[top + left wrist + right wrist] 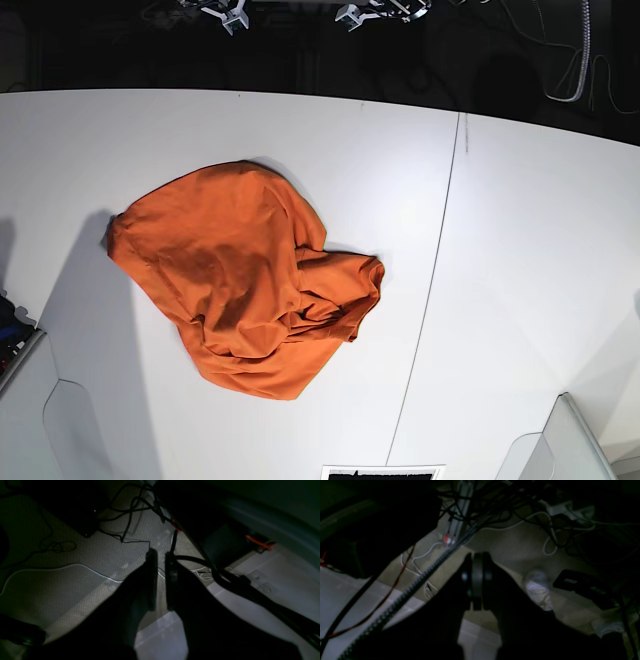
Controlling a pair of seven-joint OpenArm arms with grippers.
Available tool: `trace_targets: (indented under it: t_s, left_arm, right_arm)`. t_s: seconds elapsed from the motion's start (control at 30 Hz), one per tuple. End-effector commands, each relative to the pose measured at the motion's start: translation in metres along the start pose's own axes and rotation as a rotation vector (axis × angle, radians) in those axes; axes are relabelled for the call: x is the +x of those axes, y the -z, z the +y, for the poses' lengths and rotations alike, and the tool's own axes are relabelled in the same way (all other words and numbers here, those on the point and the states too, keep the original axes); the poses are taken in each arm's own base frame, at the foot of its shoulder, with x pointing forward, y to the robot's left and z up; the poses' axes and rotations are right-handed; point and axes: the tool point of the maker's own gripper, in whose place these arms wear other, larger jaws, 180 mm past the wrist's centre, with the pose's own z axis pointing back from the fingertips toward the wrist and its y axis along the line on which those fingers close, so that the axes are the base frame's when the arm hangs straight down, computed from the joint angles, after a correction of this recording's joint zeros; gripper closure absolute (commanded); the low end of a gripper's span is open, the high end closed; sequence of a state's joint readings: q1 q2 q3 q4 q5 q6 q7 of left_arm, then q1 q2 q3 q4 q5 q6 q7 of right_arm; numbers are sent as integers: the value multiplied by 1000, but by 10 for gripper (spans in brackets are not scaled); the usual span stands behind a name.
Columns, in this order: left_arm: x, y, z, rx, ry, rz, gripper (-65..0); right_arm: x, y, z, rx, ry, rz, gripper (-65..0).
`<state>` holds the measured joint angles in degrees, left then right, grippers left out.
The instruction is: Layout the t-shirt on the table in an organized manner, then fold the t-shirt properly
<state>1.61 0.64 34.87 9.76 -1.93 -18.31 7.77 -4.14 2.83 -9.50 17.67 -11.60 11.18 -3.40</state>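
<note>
**A:** Progress, as you can judge it from the overhead view: none yet. Your plain orange soft cloth t-shirt lies in a crumpled heap on the large flat matte white surface, left of the thin dark seam line that runs across the panels. Neither spreading nor folding has begun; everything is left for you to do.

**B:** And the arms?

**A:** You'll find only parts of both at the top edge of the overhead view. The wrist views show both hanging off the edge of the surface, over a carpeted floor strewn with dark cables. Your left fingers stand nearly together with a narrow slit between them and nothing in it. Your right fingers are pressed fully together, also with nothing held.

**B:** How does the shirt look?

**A:** Bunched and rounded. The broad upper left part is fairly smooth, while the lower right part is gathered into several overlapping folds. You can't pick out sleeves, collar or hem from here; they seem tucked into the heap. No white tag shows.

**B:** So what does the first move ask of me?

**A:** Probably bringing both arms over the surface and finding two edges you can draw apart to flatten the cloth.
</note>
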Motion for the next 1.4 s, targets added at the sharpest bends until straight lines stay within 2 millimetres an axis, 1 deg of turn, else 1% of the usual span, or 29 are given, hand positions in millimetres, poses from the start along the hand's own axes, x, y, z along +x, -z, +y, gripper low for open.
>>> trace_targets:
  t_s: [0.0, 0.1, 0.2, 0.4, 0.47, 0.53, 0.6, 0.67, 0.73, 0.8, 0.87, 0.97, 1.07, 1.17, 1.3, 1.37]
  left_arm:
    - [2, 1, -8, -19, 5, -11, -57]
    - [1, 2, -15, -30, 7, -21, -57]
    - [-4, 4, -27, -47, 7, -32, -57]
    - [-9, 0, -48, -65, 46, -104, -57]
    - [-8, -6, -55, -70, 57, -143, -57]
    - [-7, -14, -62, -74, 70, -186, -57]
    - [-5, -25, -65, -70, 73, -223, -57]
    - [-4, -39, -64, -56, 57, -258, -57]
    - [-1, -56, -59, -31, 30, -303, -57]
    - [5, -79, -49, 9, -1, -372, -57]
    - [11, -106, -38, 52, -23, -442, -57]
    - [22, -152, -26, 112, -21, -551, -57]
    - [35, -200, -27, 119, 14, -656, -58]
    - [49, -243, -31, 117, 67, -732, -58]
    - [65, -292, -26, 164, 66, -814, -60]
    - [72, -312, -20, 181, 54, -859, -60]
  right_arm:
    - [0, 0, 4, 17, 0, -10, 0]
    - [-3, 0, 5, 18, 1, -5, 0]
    - [-11, 0, 8, 22, 1, 0, 0]
    - [-33, -8, 25, 38, -10, -32, 0]
    - [-41, -15, 31, 52, -22, -54, 0]
    - [-45, -25, 37, 82, -45, -88, 0]
    - [-48, -38, 44, 128, -65, -129, 0]
    - [-46, -56, 50, 176, -47, -187, 0]
    - [-42, -77, 53, 213, -38, -250, 0]
    - [-39, -99, 53, 222, -53, -305, 0]
    - [-33, -124, 52, 224, -85, -360, 0]
    - [-21, -163, 54, 230, -151, -443, 0]
    - [2, -205, 59, 234, -246, -541, 0]
    - [31, -246, 63, 234, -350, -649, 0]
    - [71, -296, 65, 203, -465, -796, 0]
    - [91, -317, 59, 160, -492, -867, 0]
